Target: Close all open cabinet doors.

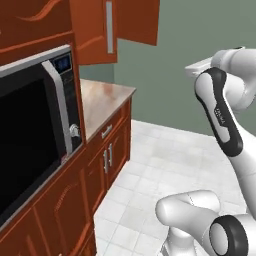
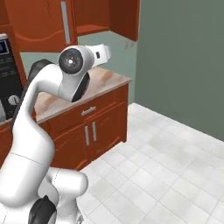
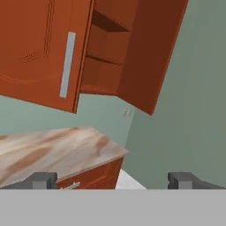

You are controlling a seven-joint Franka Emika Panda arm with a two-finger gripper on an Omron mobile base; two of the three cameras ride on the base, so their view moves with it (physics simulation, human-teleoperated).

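Two upper cabinet doors above the counter's far end stand open: the left door [image 3: 44,53] with its grey bar handle [image 3: 66,65] swung toward the room, the right door [image 3: 152,53] edge-on by the green wall. Between them the cabinet [image 3: 103,53] shows bare shelves. The gripper [image 3: 112,180] hangs short of them — fingers spread wide, holding nothing — over the floor in front of the marbled countertop [image 3: 53,150].

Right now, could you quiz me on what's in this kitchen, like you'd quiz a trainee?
1. True or false: the upper cabinet door with the grey handle is open.
2. Are the hand's fingers spread or closed?
3. What sits left of the counter: A fridge, B microwave, C sink?

Key: 1 true; 2 spread, holding nothing; 3 B.
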